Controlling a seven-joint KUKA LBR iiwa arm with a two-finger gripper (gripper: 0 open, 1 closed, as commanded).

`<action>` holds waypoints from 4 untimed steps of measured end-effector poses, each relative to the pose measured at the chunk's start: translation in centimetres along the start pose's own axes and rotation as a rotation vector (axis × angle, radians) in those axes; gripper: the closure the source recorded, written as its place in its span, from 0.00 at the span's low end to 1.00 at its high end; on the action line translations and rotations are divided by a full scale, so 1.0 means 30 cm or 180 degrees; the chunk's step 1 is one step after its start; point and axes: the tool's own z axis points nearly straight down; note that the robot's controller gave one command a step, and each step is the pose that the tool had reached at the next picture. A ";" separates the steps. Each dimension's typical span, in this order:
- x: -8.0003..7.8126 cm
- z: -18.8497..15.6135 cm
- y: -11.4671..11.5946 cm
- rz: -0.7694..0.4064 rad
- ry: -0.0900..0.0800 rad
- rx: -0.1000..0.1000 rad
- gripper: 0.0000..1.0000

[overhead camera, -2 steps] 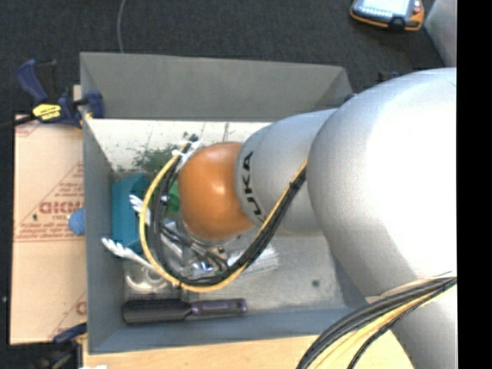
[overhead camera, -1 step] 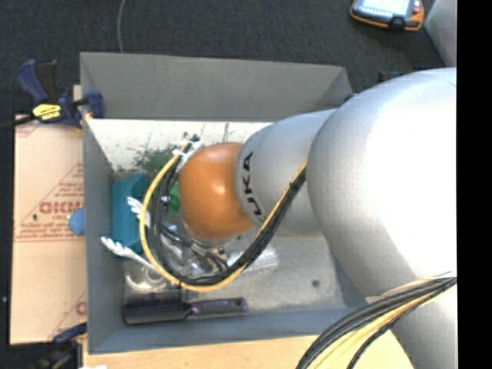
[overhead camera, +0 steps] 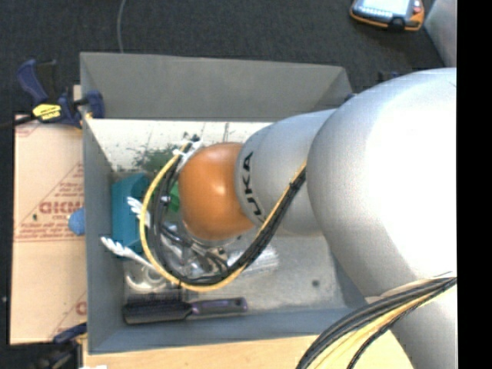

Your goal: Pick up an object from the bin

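Low in the left half of the bin [overhead camera: 215, 91], the gripper [overhead camera: 192, 261] was seen, largely hidden under the wrist's orange cover [overhead camera: 211, 191]; its opening could not be told. A teal container [overhead camera: 127, 210] was noted just beside it, a black hairbrush [overhead camera: 181, 308] near, along the front wall.

The bin [overhead camera: 315, 283] looks like matt grey metal, kinda speckled. Left of the pincer [overhead camera: 192, 261], the teal tub [overhead camera: 127, 206] is smooth plastic. The brush [overhead camera: 165, 310] below it is matt black.
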 end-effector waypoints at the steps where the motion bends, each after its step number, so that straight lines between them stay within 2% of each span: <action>1: 0.009 -0.068 0.009 -0.0006 0.0014 -0.0022 1.00; 2: -0.003 -0.185 0.029 -0.0035 -0.0027 -0.0049 1.00; 4: -0.003 -0.243 0.025 -0.0025 -0.0027 -0.0049 1.00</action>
